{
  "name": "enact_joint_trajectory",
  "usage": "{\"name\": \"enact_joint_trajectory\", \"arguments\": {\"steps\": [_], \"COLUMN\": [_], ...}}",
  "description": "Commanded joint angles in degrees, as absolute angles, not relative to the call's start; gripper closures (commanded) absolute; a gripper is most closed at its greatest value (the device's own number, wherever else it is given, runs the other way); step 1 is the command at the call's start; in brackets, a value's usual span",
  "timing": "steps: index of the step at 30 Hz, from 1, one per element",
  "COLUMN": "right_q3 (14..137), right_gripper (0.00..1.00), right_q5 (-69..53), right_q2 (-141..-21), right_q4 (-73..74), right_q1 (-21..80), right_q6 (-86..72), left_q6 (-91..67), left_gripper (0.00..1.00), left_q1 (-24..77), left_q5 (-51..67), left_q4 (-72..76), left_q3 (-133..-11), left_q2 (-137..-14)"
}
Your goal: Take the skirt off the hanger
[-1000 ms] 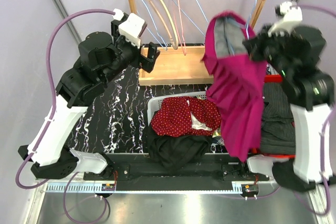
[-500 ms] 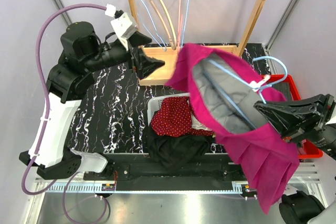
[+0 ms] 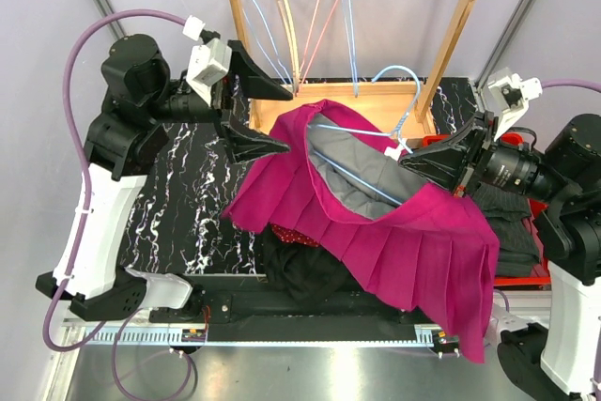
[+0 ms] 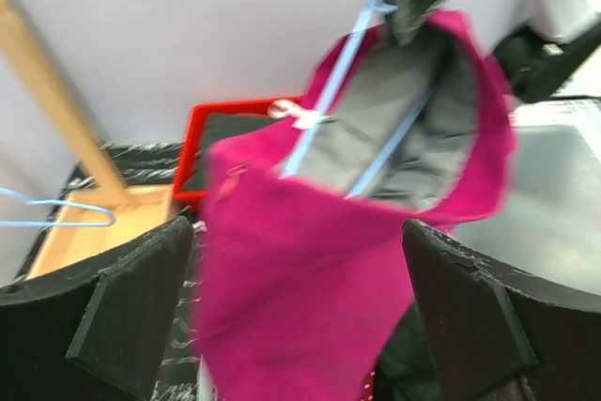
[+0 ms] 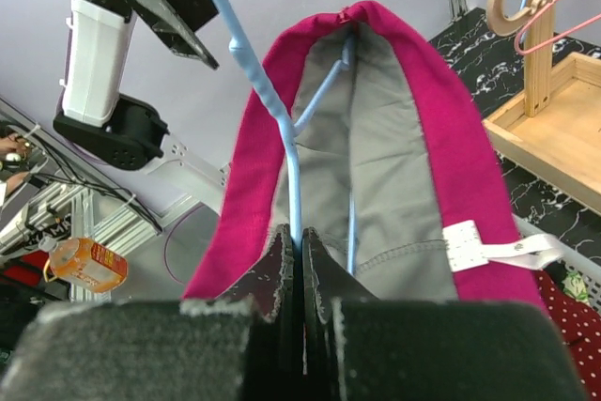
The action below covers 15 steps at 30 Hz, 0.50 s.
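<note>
- Magenta pleated fabric skirt [image 3: 413, 241] with grey lining, hanging in mid-air between the two arms, above the middle of the table; draped over a pale blue wire hanger [image 3: 349, 131], waistband gaping towards the left arm, hem falling low towards the near right corner.
- Right gripper [image 3: 408, 157] pinched closed on the hanger's wire just below the hook, plain from the right wrist view; bears the whole load, hanger tilted nearly flat.
- Left gripper [image 3: 282, 119] spread wide, holding nothing; poised just beside the waistband's far-left edge, one finger above and one below; apparently not touching the cloth.
- Step in hand, by judgement: lining up the left gripper for a grab at the waistband; skirt not yet off the hanger.
- Next move likely calls for bringing the waistband edge between the open fingers, closing on cloth alone and not on wire, then drawing away from the right gripper to slide the skirt off the hanger.
- Possible trouble: slippery lining escaping the pinch; waistband catching on the hanger's shoulder; white sewn-in label [image 3: 406, 146] by the right fingertips snagging.
- Around: wooden clothes rack [image 3: 460, 16] hung with more hangers at the far edge, close behind the left gripper and liable to be bumped; black garment [image 3: 300, 269] heaped under the skirt; red bin [image 3: 513, 281] at the right; black marbled tabletop [image 3: 178, 204].
</note>
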<state>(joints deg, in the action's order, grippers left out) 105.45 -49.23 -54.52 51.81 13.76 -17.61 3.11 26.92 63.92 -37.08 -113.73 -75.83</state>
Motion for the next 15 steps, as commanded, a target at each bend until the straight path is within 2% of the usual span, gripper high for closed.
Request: {"name": "enact_joint_trajectory", "arguments": {"steps": [1, 5, 11, 15], "right_q3": [105.0, 104.7, 104.2, 102.3], "right_gripper": [1.0, 1.0, 1.0, 1.0], "right_q5": [-50.8, -51.6, -52.7, -53.0], "right_q2": [-52.2, -52.4, -52.9, -52.3], "right_q4": [41.5, 40.3, 40.1, 39.1], "right_q1": [13.9, 13.9, 13.8, 13.9], "right_q6": [-20.0, -20.8, -20.9, -21.6], "left_q6": [0.2, 0.2, 0.7, -3.6], "left_gripper": [0.01, 0.01, 0.01, 0.01], "left_q1": [27.2, 27.2, 26.7, 26.6], "left_q5": [69.9, 67.7, 60.1, 61.5], "left_q4": [-30.9, -30.7, -29.1, -25.9], "left_q3": [-110.3, -108.5, -113.0, -112.9], "left_q2": [-76.8, -77.9, -80.4, -81.6]}}
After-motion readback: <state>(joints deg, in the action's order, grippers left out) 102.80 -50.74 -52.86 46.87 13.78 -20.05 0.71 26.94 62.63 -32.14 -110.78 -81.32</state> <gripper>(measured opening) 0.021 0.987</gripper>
